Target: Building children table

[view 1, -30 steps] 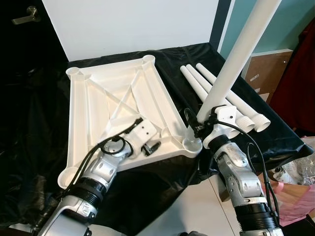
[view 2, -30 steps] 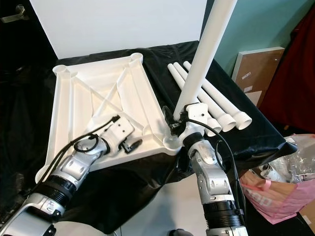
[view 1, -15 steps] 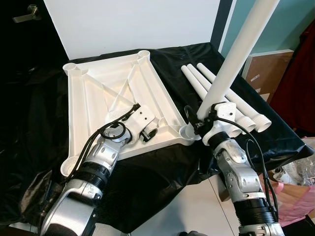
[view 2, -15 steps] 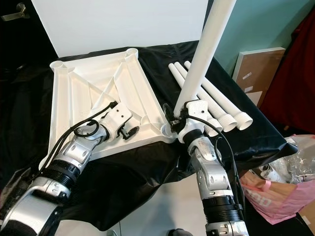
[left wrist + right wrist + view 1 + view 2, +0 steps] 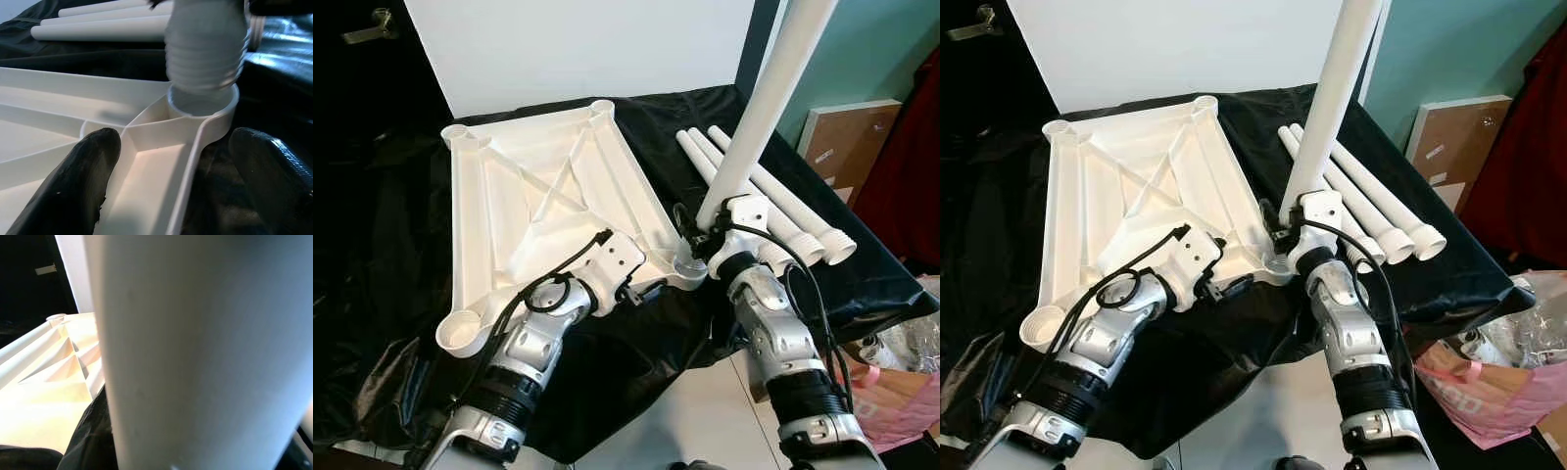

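Note:
The white tabletop (image 5: 538, 206) lies upside down on a black cloth, ribs facing up. My right gripper (image 5: 707, 238) is shut on a long white table leg (image 5: 759, 108) and holds it almost upright. The leg's threaded end (image 5: 205, 44) hangs just above the near right corner socket (image 5: 203, 105), and I cannot tell if they touch. My left gripper (image 5: 646, 289) is open at the tabletop's near edge beside that socket. Its fingers (image 5: 83, 186) stand on either side of the rim, apart from it. Three more legs (image 5: 773, 201) lie side by side to the right.
A white panel (image 5: 587, 49) stands behind the table. A cardboard-backed board (image 5: 842, 137) leans on the teal wall at the right. A pink bag (image 5: 1489, 392) sits on the floor past the table's right corner. White floor (image 5: 705, 411) lies below the near edge.
My left gripper has slid along the near rim toward the right corner socket, and the tabletop has shifted a little. The leg in my right gripper has moved slightly left, over the socket.

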You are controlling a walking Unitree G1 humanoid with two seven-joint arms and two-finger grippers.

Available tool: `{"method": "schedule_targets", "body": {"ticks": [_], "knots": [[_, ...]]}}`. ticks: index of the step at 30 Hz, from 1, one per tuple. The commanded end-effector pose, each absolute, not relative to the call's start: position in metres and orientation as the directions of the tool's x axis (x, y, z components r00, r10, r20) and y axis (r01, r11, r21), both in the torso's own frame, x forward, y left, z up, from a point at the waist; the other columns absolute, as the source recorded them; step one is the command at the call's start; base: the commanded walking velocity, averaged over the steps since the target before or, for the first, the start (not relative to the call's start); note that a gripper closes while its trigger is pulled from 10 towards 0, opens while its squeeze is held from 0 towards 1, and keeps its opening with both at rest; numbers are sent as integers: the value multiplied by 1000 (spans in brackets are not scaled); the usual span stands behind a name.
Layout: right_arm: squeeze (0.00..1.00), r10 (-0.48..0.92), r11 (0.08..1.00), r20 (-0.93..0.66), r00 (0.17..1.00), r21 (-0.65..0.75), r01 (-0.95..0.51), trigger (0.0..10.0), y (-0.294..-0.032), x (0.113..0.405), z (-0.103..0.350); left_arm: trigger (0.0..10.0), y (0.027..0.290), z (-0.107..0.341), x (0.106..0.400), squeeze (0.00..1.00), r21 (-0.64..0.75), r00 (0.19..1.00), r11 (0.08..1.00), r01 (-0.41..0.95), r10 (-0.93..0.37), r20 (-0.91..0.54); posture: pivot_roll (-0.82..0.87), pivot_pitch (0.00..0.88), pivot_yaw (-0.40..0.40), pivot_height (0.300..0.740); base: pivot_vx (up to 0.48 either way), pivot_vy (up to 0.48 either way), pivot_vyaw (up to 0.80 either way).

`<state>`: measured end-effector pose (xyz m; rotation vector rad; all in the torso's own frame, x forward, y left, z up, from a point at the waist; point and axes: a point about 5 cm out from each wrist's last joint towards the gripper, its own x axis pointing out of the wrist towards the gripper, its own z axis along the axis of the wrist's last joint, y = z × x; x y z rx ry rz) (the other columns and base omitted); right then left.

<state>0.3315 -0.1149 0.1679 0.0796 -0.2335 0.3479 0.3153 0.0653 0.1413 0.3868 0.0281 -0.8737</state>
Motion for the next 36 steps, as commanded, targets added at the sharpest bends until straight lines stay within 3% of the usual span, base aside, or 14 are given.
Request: {"method": "schedule_targets", "body": {"ticks": [1,8,14,21,22,23,24,30,36], "knots": [[0,326,938,262,908,31,-345,10000,-115,335,172,10000,69,136,316,0,335,666,587,737,-715,-213,-13,52,-15,740,0,0,0],[0,322,939,268,908,35,-343,10000,-115,337,173,10000,72,130,316,0,308,677,605,734,-689,-258,-9,45,-16,740,0,0,0],[0,311,944,271,911,22,-329,10000,-119,338,171,10000,76,112,309,0,294,616,541,788,-681,-395,-26,41,-5,740,0,0,0],[0,298,949,274,914,18,-315,10000,-124,339,170,10000,77,109,311,0,264,596,538,801,-670,-443,-33,36,3,740,0,0,0],[0,297,950,276,914,17,-313,10000,-124,339,170,8196,77,109,311,0,271,597,536,800,-666,-447,-35,35,5,740,0,0,0],[0,296,950,276,915,17,-312,10000,-124,339,170,8196,76,108,312,0,271,598,536,799,-663,-451,-39,34,8,740,0,0,0],[0,295,950,277,914,15,-311,10000,-124,339,170,0,76,109,313,0,269,598,538,799,-661,-453,-39,34,8,740,0,0,0],[0,290,952,277,916,12,-305,10000,-126,338,168,0,75,110,310,0,246,565,513,822,-682,-465,-45,32,17,740,0,0,0],[0,292,953,260,920,4,-304,10000,-130,336,162,0,75,110,295,0,222,459,403,888,-745,-484,-47,23,17,740,0,0,0]]}}
